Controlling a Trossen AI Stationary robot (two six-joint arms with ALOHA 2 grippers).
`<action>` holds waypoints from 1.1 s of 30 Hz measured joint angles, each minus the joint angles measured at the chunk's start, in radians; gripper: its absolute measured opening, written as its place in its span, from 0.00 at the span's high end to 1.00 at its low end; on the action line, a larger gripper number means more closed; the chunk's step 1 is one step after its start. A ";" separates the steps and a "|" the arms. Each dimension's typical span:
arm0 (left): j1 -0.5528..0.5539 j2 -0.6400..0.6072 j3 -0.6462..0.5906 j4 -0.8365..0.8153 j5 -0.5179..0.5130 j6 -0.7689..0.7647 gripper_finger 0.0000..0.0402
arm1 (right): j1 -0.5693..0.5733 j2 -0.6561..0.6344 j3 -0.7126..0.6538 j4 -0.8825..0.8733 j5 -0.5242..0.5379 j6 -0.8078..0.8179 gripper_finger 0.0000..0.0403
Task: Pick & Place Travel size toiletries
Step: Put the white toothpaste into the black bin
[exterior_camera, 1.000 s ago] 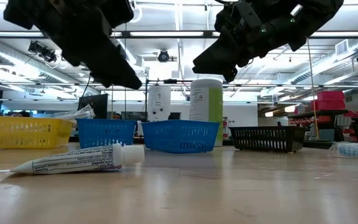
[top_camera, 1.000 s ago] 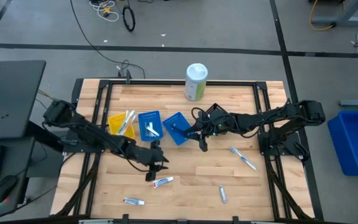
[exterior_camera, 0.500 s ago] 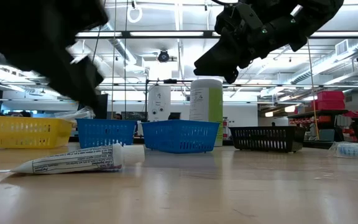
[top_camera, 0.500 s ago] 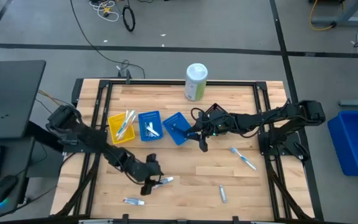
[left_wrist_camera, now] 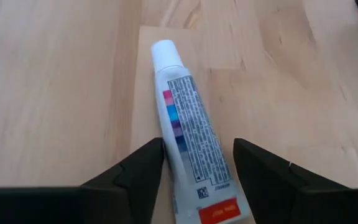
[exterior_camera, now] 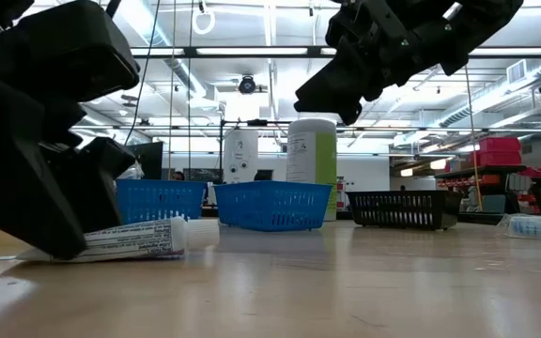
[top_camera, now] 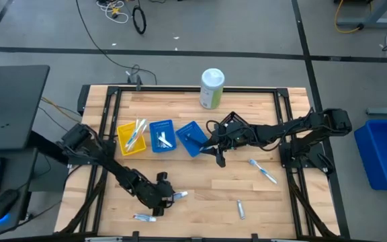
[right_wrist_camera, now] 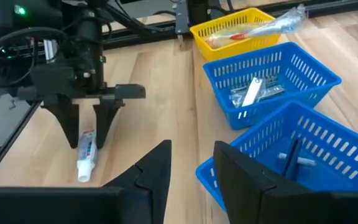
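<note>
A white toothpaste tube (left_wrist_camera: 188,124) lies flat on the wooden table near its near edge (top_camera: 179,195), cap pointing away from my left gripper. My left gripper (left_wrist_camera: 197,146) is open and low over the table (top_camera: 162,197), one finger on each side of the tube's crimped end, with a gap showing on both sides. In the low view the tube (exterior_camera: 130,239) lies just beyond the gripper (exterior_camera: 64,246). My right gripper (right_wrist_camera: 192,149) is open and hovers above the table beside a blue basket (top_camera: 192,138).
A yellow basket (top_camera: 132,136) and two blue baskets (top_camera: 162,135) stand in a row at mid-table, holding small items. A tall white-green canister (top_camera: 211,88) stands at the far edge. Loose tubes (top_camera: 144,217) (top_camera: 241,210) and a packaged item (top_camera: 264,171) lie on the near half.
My left gripper has moved toward the table's near edge and down, ending with its open fingers on either side of the toothpaste tube. The tube has stayed where it was.
</note>
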 joint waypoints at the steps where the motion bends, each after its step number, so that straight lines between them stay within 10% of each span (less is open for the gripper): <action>1: 0.000 0.001 0.000 -0.009 -0.008 0.007 0.49 | 0.000 0.000 0.000 0.004 0.000 -0.001 0.68; 15: 0.067 -0.010 -0.007 0.016 -0.134 0.057 0.78 | 0.045 0.011 0.000 0.011 0.097 -0.087 0.49; 23: 0.195 -0.126 -0.008 0.035 -0.353 0.146 0.77 | 0.087 0.015 0.000 -0.004 0.043 -0.180 0.42; 33: 0.330 -0.204 -0.006 0.202 -0.276 0.419 0.78 | 0.070 0.015 0.000 0.005 0.141 -0.184 0.42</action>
